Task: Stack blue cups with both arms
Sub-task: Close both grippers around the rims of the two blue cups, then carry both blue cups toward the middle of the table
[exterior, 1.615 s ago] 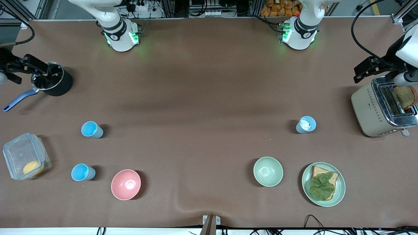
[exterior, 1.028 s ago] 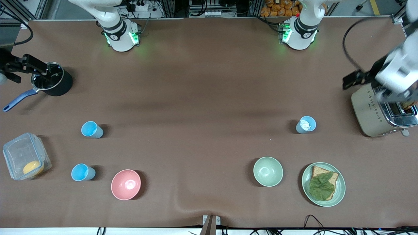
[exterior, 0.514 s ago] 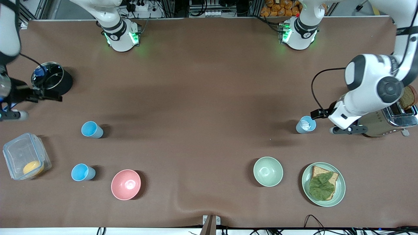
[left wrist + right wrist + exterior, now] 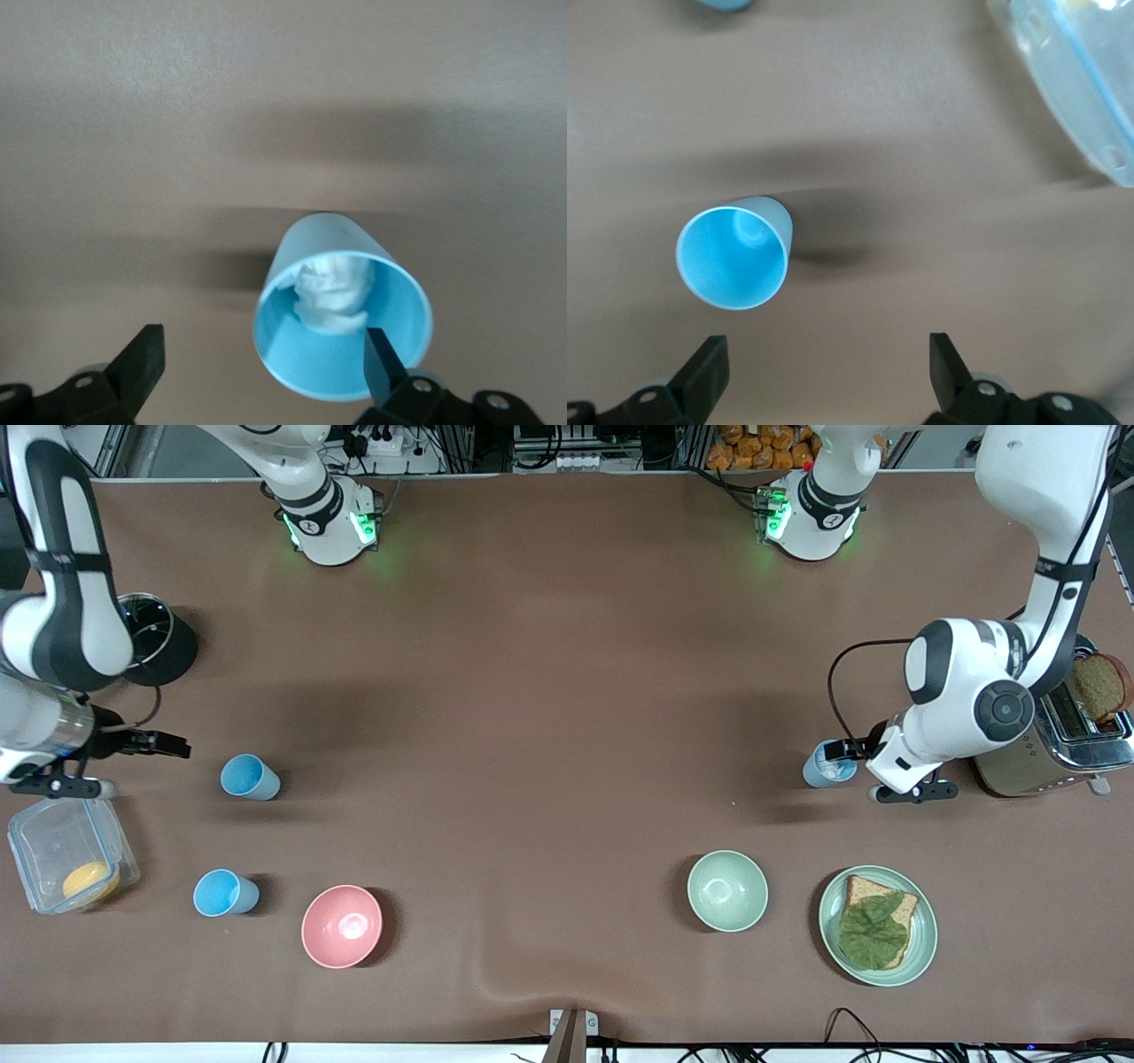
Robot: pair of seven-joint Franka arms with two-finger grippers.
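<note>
Three blue cups stand upright on the brown table. The paler cup [image 4: 817,771] with a white patch inside is toward the left arm's end. My left gripper [image 4: 846,749] is open right at it. In the left wrist view this cup [image 4: 344,319] lies partly between the open fingers [image 4: 142,363] of my left gripper [image 4: 261,363], and one finger overlaps its rim. My right gripper [image 4: 173,746] is open beside a second cup [image 4: 250,777]; in the right wrist view my right gripper [image 4: 826,367] is short of that cup [image 4: 733,257]. A third cup [image 4: 225,893] stands nearer the front camera.
A pink bowl [image 4: 342,926] sits beside the third cup. A pale green bowl [image 4: 727,890] and a plate [image 4: 921,948] with bread and a leaf sit nearer the camera than the paler cup. A toaster [image 4: 1019,766], a black pot [image 4: 168,642] and a clear container [image 4: 53,841] stand at the table's ends.
Both arms have swung in from the table's ends. The left gripper came from the toaster to the paler cup. The right gripper came from the pot toward the second cup.
</note>
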